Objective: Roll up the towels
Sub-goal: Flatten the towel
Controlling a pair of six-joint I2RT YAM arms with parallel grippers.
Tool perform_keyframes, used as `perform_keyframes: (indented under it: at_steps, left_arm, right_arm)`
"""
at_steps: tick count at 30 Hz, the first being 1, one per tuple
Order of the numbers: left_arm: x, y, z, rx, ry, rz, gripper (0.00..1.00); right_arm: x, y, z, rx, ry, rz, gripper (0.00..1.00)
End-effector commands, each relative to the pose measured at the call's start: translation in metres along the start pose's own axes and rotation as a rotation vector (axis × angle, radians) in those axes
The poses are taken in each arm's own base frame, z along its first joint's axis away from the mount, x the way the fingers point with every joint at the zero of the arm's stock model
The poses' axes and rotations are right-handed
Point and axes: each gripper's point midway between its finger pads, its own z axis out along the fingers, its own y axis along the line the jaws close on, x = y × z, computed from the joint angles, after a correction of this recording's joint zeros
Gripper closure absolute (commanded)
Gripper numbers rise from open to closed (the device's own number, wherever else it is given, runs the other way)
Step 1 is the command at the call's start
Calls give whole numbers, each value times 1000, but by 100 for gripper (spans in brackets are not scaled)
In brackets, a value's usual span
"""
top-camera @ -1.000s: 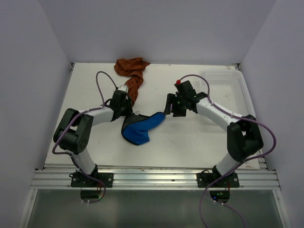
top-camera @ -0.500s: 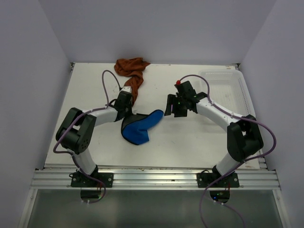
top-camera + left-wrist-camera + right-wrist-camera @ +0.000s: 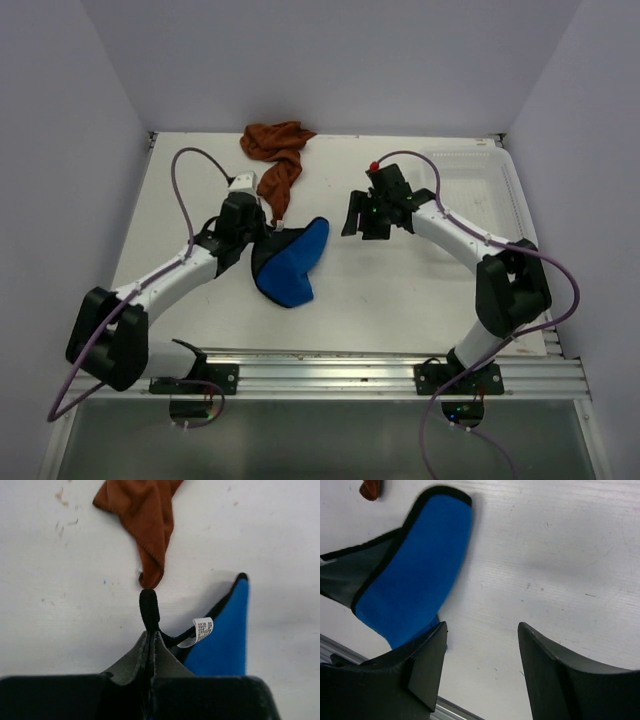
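Note:
The blue towel [image 3: 290, 262] lies crumpled mid-table, black-hemmed, with a white label [image 3: 201, 630]. My left gripper [image 3: 262, 236] sits at its far left corner, shut on the black hem [image 3: 149, 607], which pokes out past the closed tips [image 3: 150, 634]. The rust-brown towel [image 3: 277, 160] trails from the back edge, its tip [image 3: 150, 575] just beyond the pinched corner. My right gripper [image 3: 352, 216] hovers open to the right of the blue towel [image 3: 415, 575], with only bare table between its fingers [image 3: 482, 630].
A white mesh basket [image 3: 468, 172] sits at the back right of the table. The table's metal front rail [image 3: 320, 375] runs along the near edge, beside the arm bases. Purple walls close in on three sides.
My left gripper closed on the blue towel's hem while its arm stretched out. The towel's right end drew in leftward and bunched up. My right gripper shifted slightly back, still open.

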Motion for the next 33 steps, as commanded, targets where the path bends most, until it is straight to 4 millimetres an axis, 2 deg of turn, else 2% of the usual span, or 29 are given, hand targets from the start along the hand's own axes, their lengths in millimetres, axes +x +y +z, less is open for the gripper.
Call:
perform_keyframes:
  at_steps: [1, 5, 8, 15, 18, 21, 22, 26, 28, 29, 33]
  left_arm:
    - [-58, -26, -34, 95, -161, -50, 100]
    - [-75, -42, -61, 166, -194, -45, 100]
    - [-71, -56, -71, 218, -176, -30, 100]
    - [-70, -70, -89, 290, -170, -33, 100]
    - [-80, -79, -100, 335, -191, -40, 100]
    - [-101, -88, -115, 368, -235, -38, 100]
    - [-102, -89, -115, 365, -232, -33, 100]
    - [-98, -84, -108, 320, -198, -1, 100]
    - [-93, -83, -105, 317, -185, 5, 100]
    - [-91, -83, -104, 321, -178, 7, 100]
    - [-88, -83, -103, 323, -169, 11, 100]
  right_arm:
    - [-17, 24, -7, -79, -35, 7, 38]
    - [-15, 41, -10, -144, -39, -15, 36]
    - [-8, 48, -4, -175, -21, -6, 34]
    - [-2, 50, 11, -192, -11, 97, 34]
    - [-7, 49, 17, -180, -21, 121, 34]
    - [-16, 50, 25, -164, -30, 136, 34]
    - [-15, 48, 33, -154, -19, 145, 34]
    - [-31, 50, 43, -164, -42, 212, 34]
    - [-32, 50, 48, -173, -41, 255, 34]
    - [-38, 49, 49, -186, -61, 268, 35]
    - [-40, 44, 48, -183, -77, 305, 38]
